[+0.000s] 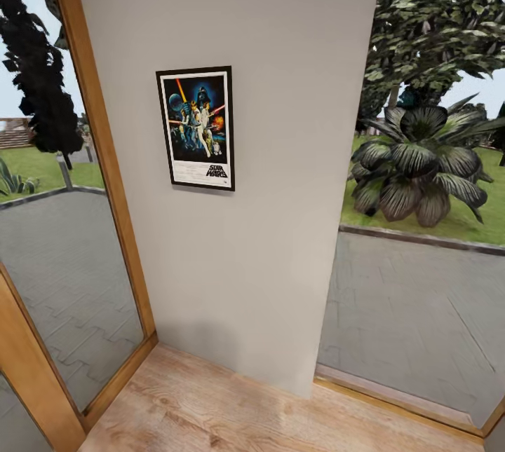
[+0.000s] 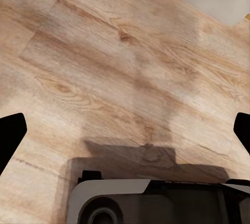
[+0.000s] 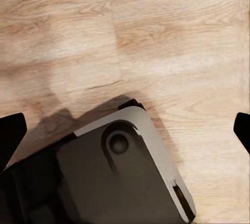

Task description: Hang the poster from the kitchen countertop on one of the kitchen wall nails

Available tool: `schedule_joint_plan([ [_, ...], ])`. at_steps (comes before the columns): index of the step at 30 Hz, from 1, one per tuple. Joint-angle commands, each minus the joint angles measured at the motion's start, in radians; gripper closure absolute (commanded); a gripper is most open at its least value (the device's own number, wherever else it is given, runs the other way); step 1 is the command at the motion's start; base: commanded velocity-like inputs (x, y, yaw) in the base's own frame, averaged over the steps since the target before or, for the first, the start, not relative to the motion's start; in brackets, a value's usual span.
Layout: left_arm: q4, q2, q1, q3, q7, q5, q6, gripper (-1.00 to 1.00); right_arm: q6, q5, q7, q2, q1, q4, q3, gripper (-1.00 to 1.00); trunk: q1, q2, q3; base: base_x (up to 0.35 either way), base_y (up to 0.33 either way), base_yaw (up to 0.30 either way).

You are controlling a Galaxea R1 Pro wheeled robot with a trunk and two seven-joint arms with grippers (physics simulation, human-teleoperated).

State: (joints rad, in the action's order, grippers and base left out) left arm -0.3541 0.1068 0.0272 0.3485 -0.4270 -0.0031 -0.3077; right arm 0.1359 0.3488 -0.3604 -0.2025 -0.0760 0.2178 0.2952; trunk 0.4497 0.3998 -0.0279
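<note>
A: Head view, left to right. Wooden window frame with glass; outside, paving, grass and a dark tree. Then the light grey wall panel, running down to the plank floor.

B: And the poster?

A: The poster hangs flat against that wall panel, on its left half, upright with a slight tilt. Black frame, white border, dark blue artwork, logo at the lower right corner. Whatever holds it up is hidden behind it. Nothing touches it.

B: Right of the wall?

A: A second pane, with a broad-leaved plant on the grass and a big tree above it.

B: The wrist cameras?

A: They give what the head camera lacks: the grippers and the robot's base. Left wrist view: left gripper pointing down at the floor planks, dark fingertips at the two opposite edges of the picture, so the jaws stand wide apart with nothing between them. Grey and black base housing sits under it, and a corner of the grey wall shows.

B: Right one?

A: Same posture. Right gripper over the floor, fingertips at opposite edges, jaws spread, holding nothing. The base's rounded dark corner lies below.
</note>
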Motion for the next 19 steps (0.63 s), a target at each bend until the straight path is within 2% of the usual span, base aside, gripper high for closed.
schedule_joint_plan([
  [1, -0.001, 0.000, 0.000, 0.008, -0.009, 0.000, 0.001, -1.00, 0.000, 0.009, 0.002, 0.000, -0.001, 0.000, 0.001, -1.00, 0.000, 0.000, 0.000, 0.000, 0.000, 0.000],
  [8, 0.007, 0.001, 0.000, 0.009, -0.009, 0.000, 0.001, -1.00, -0.001, 0.009, 0.029, 0.000, -0.001, 0.000, 0.001, -1.00, 0.000, 0.000, 0.000, 0.000, 0.000, 0.000],
  [19, 0.035, 0.001, 0.000, 0.009, -0.009, 0.000, 0.001, -1.00, -0.001, 0.009, 0.033, 0.000, -0.001, 0.000, 0.001, -1.00, 0.000, 0.000, 0.000, 0.000, 0.000, 0.000],
])
